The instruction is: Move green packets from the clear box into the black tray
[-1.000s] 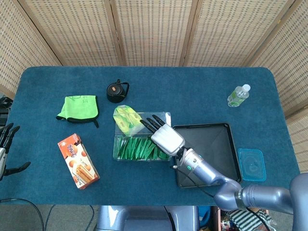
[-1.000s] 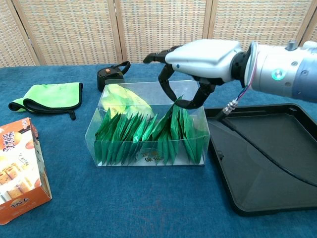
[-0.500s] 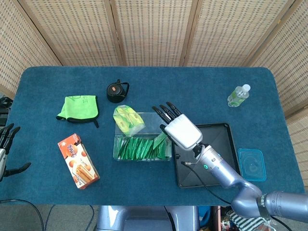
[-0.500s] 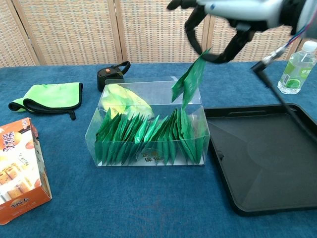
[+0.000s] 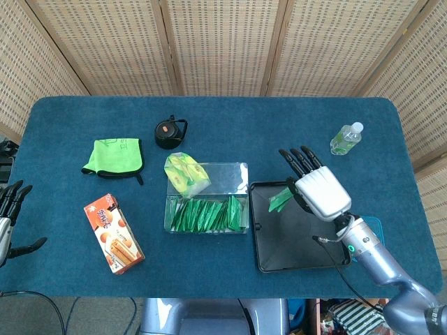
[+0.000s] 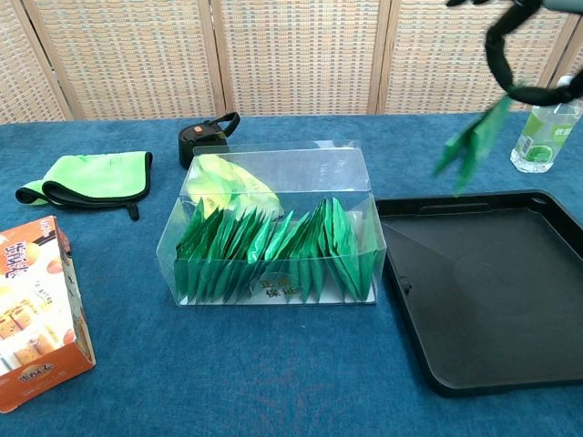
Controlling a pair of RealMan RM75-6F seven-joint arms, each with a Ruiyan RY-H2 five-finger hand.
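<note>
Green packets (image 6: 472,144) hang pinched in our right hand (image 5: 318,190) above the black tray (image 5: 297,241), mid-transfer from the clear box (image 6: 273,232); next we lower and release them inside the tray.

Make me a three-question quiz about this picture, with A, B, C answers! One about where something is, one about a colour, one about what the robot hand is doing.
1. Where is the water bottle?
A. in the clear box
B. on the table beyond the black tray
C. on the cloth

2. What colour is the cloth?
A. red
B. white
C. green

3. What is the right robot hand doing?
A. holding a green packet over the black tray
B. resting flat on the table
C. gripping the snack box

Answers:
1. B: it stands past the black tray.
2. C: bright green.
3. A: a green packet hangs from its fingers.
</note>
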